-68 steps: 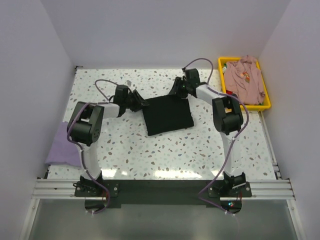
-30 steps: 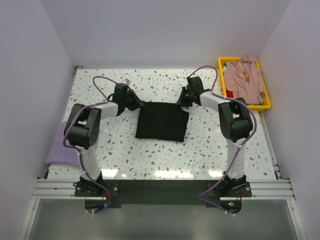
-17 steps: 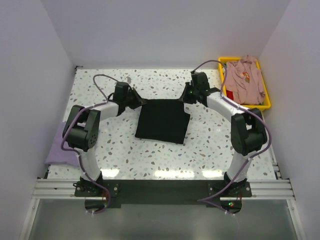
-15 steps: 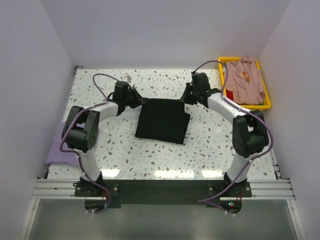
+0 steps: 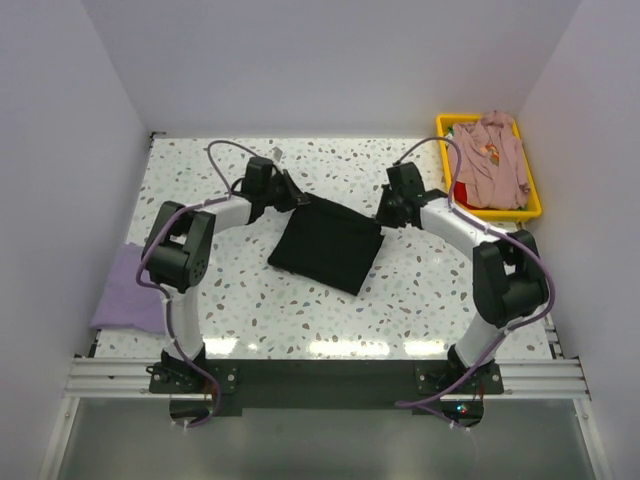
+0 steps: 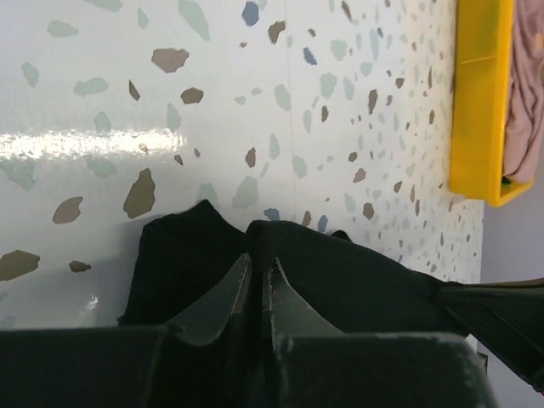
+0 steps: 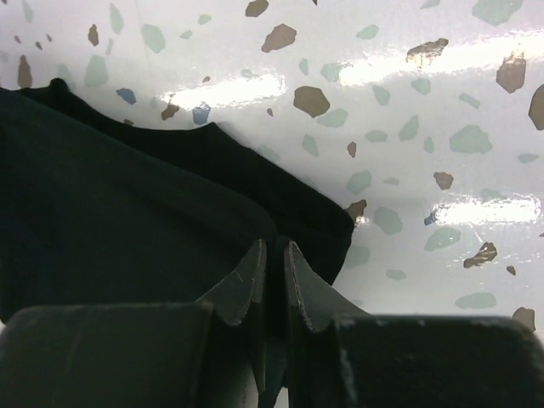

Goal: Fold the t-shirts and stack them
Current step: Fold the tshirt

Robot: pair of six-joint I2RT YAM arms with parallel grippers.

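Since both grippers only have a thin pinch of cloth, that's where I'd expect trouble. The left gripper has its fingers nearly together, nipped onto the far left corner of the black tee. The right gripper is clamped the same way on the far right corner, right at the edge of the fold.

The tee lies folded in a rough square mid-table between the arms, a bit skewed. If one arm pulls harder than the other, a corner could slip out. Or only the top layer comes along and the fold opens up. Dragging it over the speckled table might bunch the near edge too.

The lavender tee sits at the left edge, well apart, so it's a long carry. The pink tee is in the yellow bin.
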